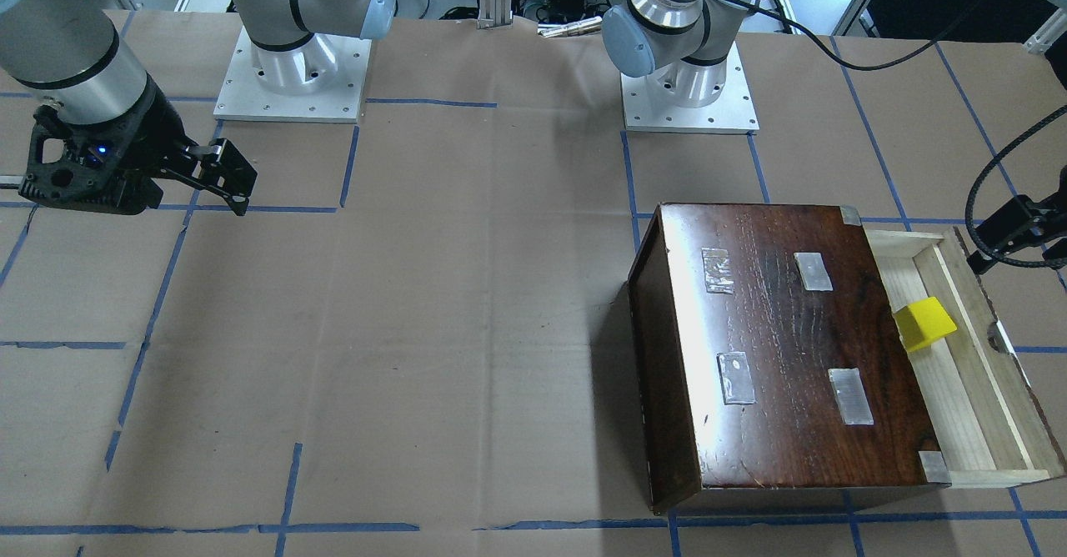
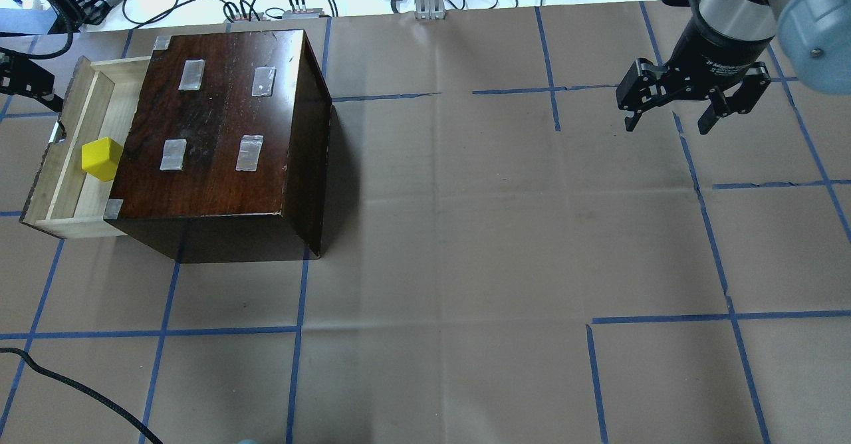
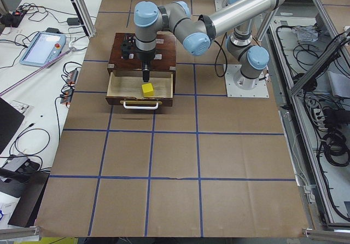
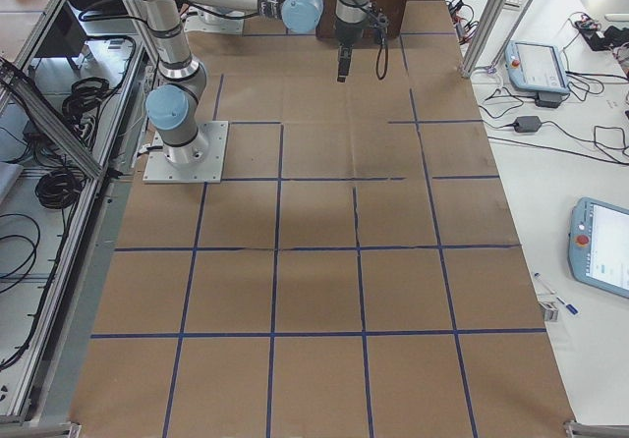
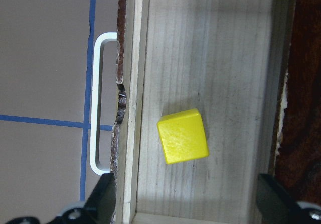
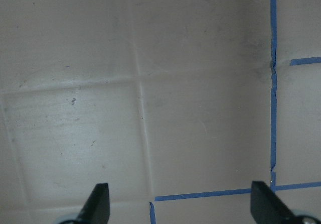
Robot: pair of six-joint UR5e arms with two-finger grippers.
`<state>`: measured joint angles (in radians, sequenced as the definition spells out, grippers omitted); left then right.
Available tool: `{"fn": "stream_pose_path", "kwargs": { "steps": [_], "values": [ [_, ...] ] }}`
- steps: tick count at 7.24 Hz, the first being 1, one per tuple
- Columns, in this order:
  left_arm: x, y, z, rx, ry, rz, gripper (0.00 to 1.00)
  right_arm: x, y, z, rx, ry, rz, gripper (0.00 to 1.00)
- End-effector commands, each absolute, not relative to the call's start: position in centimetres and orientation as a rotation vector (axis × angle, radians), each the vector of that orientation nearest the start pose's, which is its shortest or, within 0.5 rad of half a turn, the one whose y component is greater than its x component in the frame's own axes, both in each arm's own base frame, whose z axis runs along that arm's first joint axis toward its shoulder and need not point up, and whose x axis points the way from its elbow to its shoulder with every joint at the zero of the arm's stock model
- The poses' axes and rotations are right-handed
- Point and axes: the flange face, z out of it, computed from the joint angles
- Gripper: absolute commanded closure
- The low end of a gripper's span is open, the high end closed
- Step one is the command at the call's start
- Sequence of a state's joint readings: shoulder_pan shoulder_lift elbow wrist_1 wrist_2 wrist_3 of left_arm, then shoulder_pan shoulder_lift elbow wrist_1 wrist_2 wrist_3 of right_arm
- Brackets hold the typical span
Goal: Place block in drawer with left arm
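Note:
The yellow block [image 5: 183, 136] lies on the floor of the open drawer [image 5: 215, 58], clear of its walls. It also shows in the front view [image 1: 924, 324] and the overhead view [image 2: 101, 159]. The drawer [image 2: 50, 165] stands pulled out of the dark wooden box [image 2: 219, 125]. My left gripper [image 5: 188, 204] is open and empty. It hangs above the drawer, apart from the block, and sits at the front view's right edge [image 1: 1017, 248]. My right gripper [image 2: 667, 125] is open and empty over bare table, far from the box.
A white handle [image 5: 98, 103] sticks out from the drawer front. Grey tape patches [image 1: 733, 378] sit on the box top. A black cable [image 2: 66, 384] crosses the table's near left corner. Blue tape lines grid the brown paper.

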<state>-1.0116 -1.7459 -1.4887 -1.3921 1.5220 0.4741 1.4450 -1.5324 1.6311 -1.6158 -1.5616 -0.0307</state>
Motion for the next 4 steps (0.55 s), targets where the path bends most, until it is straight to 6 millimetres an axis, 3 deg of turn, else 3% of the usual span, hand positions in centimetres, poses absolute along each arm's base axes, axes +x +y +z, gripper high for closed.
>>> {"fn": "stream_pose_path", "kwargs": {
  "steps": [1,3,4],
  "values": [
    [18.7,-56.1,44.5,-0.136,3.154,-0.119,0.01,7.0,-51.4,44.3,0.149,3.124,0.083,0.0],
    [17.9,-55.9,45.3,-0.137,3.145,-0.135,0.01,7.0,-51.4,44.3,0.149,3.124,0.083,0.0],
    [15.7,-55.9,46.2,-0.18,3.144,-0.151,0.01,7.0,-51.4,44.3,0.149,3.124,0.083,0.0]
  ]
}}
